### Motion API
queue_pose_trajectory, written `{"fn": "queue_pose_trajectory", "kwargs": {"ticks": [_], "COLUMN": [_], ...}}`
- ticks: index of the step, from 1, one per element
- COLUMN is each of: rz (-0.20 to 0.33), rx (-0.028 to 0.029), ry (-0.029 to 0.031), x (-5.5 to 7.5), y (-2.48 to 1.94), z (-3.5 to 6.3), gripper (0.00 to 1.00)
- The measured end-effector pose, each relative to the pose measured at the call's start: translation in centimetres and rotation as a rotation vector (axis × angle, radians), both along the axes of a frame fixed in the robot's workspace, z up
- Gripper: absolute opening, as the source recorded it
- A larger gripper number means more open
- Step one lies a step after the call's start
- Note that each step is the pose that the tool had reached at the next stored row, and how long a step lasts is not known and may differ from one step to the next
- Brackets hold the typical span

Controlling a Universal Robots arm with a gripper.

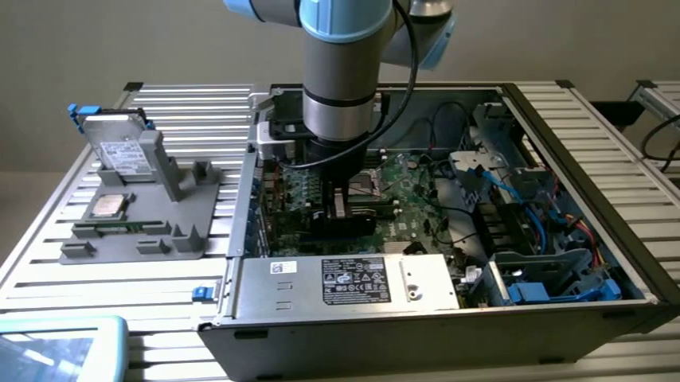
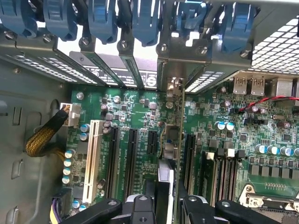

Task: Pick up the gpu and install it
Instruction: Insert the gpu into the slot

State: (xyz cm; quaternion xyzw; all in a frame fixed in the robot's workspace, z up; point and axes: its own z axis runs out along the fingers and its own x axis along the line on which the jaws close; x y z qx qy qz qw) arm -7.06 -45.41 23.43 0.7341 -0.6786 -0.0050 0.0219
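The gpu is a slim black card standing on edge over the green motherboard inside the open computer case. My gripper reaches straight down into the case and is shut on the card's upper edge. In the wrist view the gpu appears edge-on, running from between my black fingers to its metal bracket at the case's rear wall. My gripper has one finger on each side of it. The card's lower edge is hidden, so I cannot tell whether it sits in a slot.
Black expansion slots and a white slot lie beside the card, with blue latches along the rear wall. A silver power supply fills the case front. A grey tray holds a silver drive and a processor chip.
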Motion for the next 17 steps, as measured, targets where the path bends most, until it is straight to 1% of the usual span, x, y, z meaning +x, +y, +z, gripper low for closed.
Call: {"fn": "queue_pose_trajectory", "kwargs": {"ticks": [1,2,3,4,5,6,7,14,15,16,17], "rz": [0.0,0.0,0.0,-0.001,-0.002,-0.002,-0.002,-0.001,-0.001,-0.001,-0.001], "rx": [-0.0008,-0.0008,-0.0008,0.0002,0.0006,0.0012,0.0007,0.0003,0.0004,0.0004,0.0004], "ry": [-0.0019,-0.0019,-0.0018,0.0009,0.0012,0.0004,0.0002,0.0004,0.0004,0.0003,0.0004], "x": [0.0,0.0,-0.01,-0.05,-0.1,-0.1,-0.08,-0.06,-0.06,-0.06,-0.06], "y": [-0.01,0.0,0.0,0.01,0.01,0.01,0.01,0.01,0.01,0.01,0.01], "z": [0.0,0.0,0.0,0.0,-0.01,-0.03,-0.02,0.0,0.0,0.0,0.0], "gripper": [0.27,0.27,0.28,0.28,0.28,0.28,0.32,0.32,0.34,0.4,0.4]}}
